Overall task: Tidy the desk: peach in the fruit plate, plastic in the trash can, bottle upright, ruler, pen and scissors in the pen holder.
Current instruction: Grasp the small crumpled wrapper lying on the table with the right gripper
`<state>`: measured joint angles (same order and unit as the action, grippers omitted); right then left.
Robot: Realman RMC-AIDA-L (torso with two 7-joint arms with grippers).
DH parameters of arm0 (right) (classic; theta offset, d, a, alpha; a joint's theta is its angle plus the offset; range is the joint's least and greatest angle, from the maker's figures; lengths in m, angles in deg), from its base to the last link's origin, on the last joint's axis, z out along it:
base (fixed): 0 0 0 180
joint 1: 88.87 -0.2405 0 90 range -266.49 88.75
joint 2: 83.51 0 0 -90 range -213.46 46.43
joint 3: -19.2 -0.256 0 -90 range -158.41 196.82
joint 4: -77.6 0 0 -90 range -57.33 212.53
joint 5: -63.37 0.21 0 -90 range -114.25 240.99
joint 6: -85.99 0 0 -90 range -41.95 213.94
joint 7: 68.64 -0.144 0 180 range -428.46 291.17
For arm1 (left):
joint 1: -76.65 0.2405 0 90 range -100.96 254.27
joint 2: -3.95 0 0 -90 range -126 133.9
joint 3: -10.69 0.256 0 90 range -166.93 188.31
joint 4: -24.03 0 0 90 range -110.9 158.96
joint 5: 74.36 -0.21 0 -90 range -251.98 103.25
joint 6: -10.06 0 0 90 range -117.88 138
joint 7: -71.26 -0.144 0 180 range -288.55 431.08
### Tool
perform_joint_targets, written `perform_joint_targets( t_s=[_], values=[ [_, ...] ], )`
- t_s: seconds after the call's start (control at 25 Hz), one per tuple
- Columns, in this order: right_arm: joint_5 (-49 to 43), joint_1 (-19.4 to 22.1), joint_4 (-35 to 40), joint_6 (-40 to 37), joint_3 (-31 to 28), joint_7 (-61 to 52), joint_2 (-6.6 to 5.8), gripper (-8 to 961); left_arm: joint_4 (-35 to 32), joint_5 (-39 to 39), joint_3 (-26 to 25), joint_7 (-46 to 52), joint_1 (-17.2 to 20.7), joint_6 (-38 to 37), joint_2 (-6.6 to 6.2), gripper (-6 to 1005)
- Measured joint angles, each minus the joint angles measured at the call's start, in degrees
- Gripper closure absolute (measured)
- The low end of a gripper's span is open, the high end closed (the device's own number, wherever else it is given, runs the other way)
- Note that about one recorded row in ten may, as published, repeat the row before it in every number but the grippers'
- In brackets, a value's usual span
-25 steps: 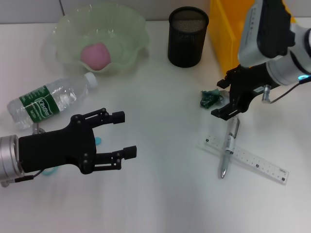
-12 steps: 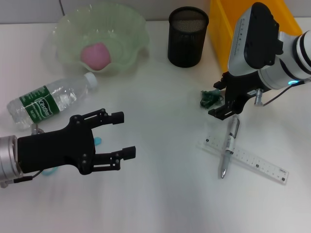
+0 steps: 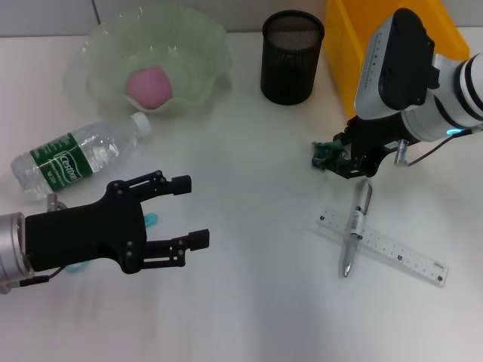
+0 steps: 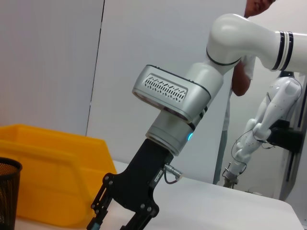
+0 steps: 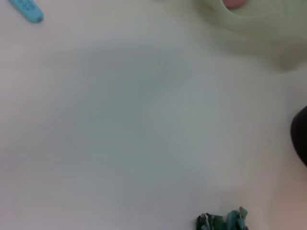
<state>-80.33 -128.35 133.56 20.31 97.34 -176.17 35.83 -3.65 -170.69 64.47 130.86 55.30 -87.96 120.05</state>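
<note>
While fingers gape, right gripper (image 3: pixel 341 160) meets plastic (image 3: pixel 326 154).

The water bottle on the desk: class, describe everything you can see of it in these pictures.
The water bottle is clear plastic with a white cap and a green label bearing white lettering. It lies on its side on the white desk, not yet stood upright, its cap end pointing toward the pale green fruit plate and its base toward the desk's left edge. Nothing grips it: the left tool hangs open just in front of it, apart from it. Whether it holds any water cannot be told.
</note>
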Motion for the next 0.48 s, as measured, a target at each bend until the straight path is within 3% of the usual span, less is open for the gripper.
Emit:
perform_joint_targets(
  t_s=[0.08,0.48],
  values=[
    [0.01,0.02,-0.19,0.21,0.00,0.00,0.01,470,-0.30,0.00,0.00,0.00,0.06,-0.36,0.00,153],
    [0.44,0.16,-0.47,0.78,0.00,0.00,0.02,518,-0.44,0.00,0.00,0.00,-0.02,-1.18,0.08,154]
  ],
)
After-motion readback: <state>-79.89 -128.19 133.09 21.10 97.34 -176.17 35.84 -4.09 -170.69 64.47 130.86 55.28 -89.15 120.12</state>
